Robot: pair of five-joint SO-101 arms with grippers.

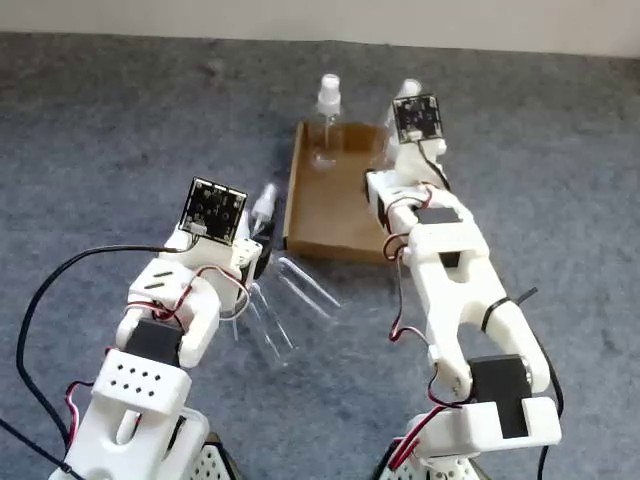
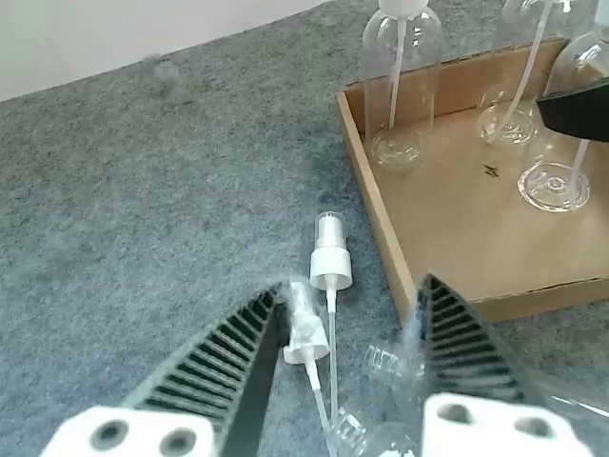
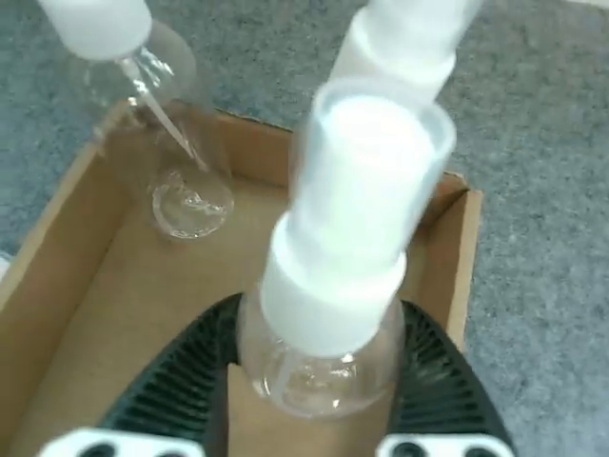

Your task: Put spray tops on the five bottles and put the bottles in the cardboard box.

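Right pincer [image 3: 319, 322] around bottle [image 3: 319, 376], over box [image 3: 86, 286]

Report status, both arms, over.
Left gripper, jaws open, over loose spray tops. Right gripper opening around capped bottle inside cardboard box. Two more bottles stand close by.

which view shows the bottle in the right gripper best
Right wrist view: the bottle is close up, spray top on, between the jaws of the right gripper over the box. The left wrist view shows its base; the high view, only its top behind the arm.
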